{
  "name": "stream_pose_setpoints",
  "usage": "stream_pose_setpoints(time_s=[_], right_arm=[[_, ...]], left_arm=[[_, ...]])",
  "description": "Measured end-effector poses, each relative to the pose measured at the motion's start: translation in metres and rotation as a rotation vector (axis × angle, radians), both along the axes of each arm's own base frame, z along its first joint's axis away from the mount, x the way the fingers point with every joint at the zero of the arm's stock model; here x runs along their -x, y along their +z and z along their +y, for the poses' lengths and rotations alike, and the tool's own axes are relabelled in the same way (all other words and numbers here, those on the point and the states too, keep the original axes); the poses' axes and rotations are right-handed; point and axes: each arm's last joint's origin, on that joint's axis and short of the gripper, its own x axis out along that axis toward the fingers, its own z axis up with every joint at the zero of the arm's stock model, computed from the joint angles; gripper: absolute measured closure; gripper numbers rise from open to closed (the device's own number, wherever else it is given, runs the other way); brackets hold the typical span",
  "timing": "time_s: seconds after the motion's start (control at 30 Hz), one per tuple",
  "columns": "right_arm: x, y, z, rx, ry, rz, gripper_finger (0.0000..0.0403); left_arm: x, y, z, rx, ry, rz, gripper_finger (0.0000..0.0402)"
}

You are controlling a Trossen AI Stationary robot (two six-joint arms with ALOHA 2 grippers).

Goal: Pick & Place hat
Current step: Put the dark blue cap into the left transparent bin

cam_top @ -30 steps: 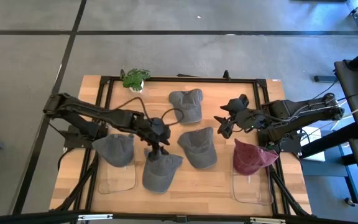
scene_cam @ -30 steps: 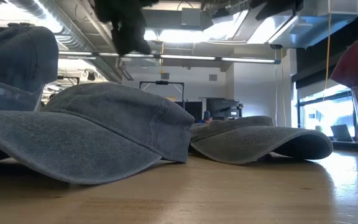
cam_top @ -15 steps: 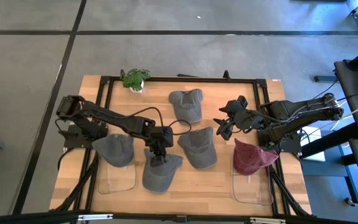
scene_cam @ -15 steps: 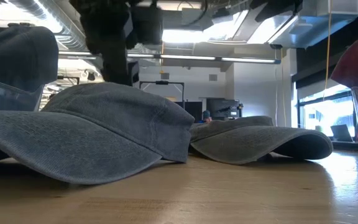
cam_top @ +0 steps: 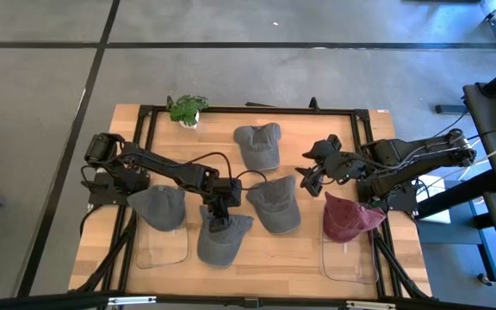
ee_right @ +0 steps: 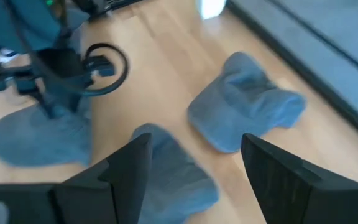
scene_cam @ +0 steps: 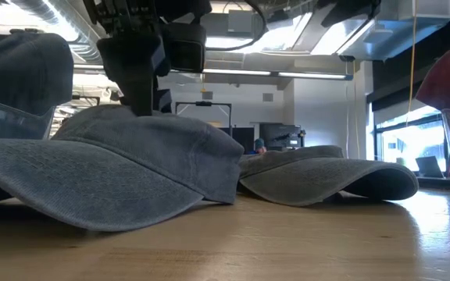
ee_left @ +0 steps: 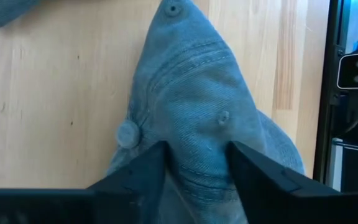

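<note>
Left claw [ee_left: 194,165] fingers spread, straddling grey hat [ee_left: 210,118] crown; brim cut off. Right claw [cam_top: 310,178] open, hovering.

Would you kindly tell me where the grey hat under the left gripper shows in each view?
High view: grey hat, bottom centre.
Low view: large, left foreground.
Left wrist view: centre, between the open fingers.
Right wrist view: lower left.
Shared landmark: left gripper on its crown.

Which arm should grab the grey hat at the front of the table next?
Left. The left gripper is down on the front grey hat, its open fingers straddling the crown. The right gripper hangs open above the table's right side, beside the maroon hat, farther away.
</note>
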Motion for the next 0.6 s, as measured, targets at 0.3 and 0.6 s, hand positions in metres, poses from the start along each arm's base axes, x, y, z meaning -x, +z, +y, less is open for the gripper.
stream_pose_setpoints(time_s=[0.3, 0.6], right_arm=[[-0.001, -0.001, 0.005, -0.157, 0.102, 0.012, 0.0156], [-0.005, 0.003, 0.007, -0.106, 0.171, -0.029, 0.0156]], left_arm=[[0.001, 0.005, 0.001, -0.006, 0.015, -0.018, 0.0387], [0.016, 0.054, 0.011, -0.109, 0.157, -0.21, 0.0395]])
